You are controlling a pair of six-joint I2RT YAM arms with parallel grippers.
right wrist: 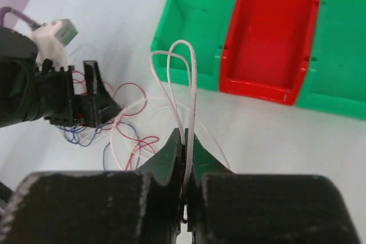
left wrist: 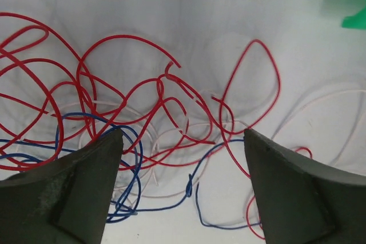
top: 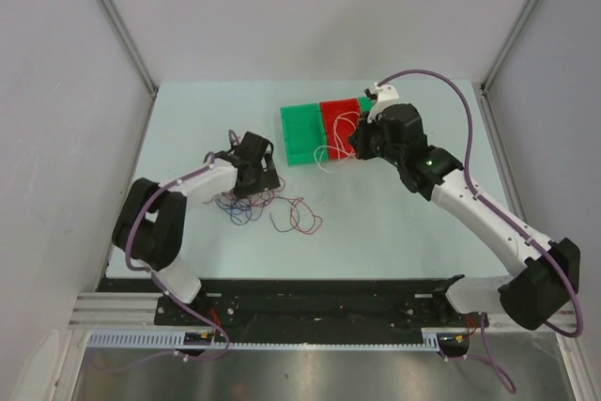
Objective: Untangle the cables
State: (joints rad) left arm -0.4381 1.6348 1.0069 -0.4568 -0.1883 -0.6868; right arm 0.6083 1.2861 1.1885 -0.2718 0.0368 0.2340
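Note:
A tangle of thin red, dark blue and whitish cables [top: 266,208] lies on the table in front of the left arm. My left gripper [top: 252,168] hangs just above it, open and empty. In the left wrist view its jaws [left wrist: 183,141] stand wide apart over red loops [left wrist: 131,92] and a blue cable [left wrist: 191,186]. My right gripper [top: 355,144] is shut on a whitish cable [right wrist: 191,70] and holds it up near the bins. The cable loops above the closed fingers [right wrist: 186,138] and trails down towards the pile [right wrist: 123,135].
Three open bins stand in a row at the back: green [top: 299,134], red [top: 336,117] and green [top: 364,103]. They also show in the right wrist view, green [right wrist: 194,32], red [right wrist: 274,38] and green [right wrist: 343,50]. Grey walls close in the table on both sides.

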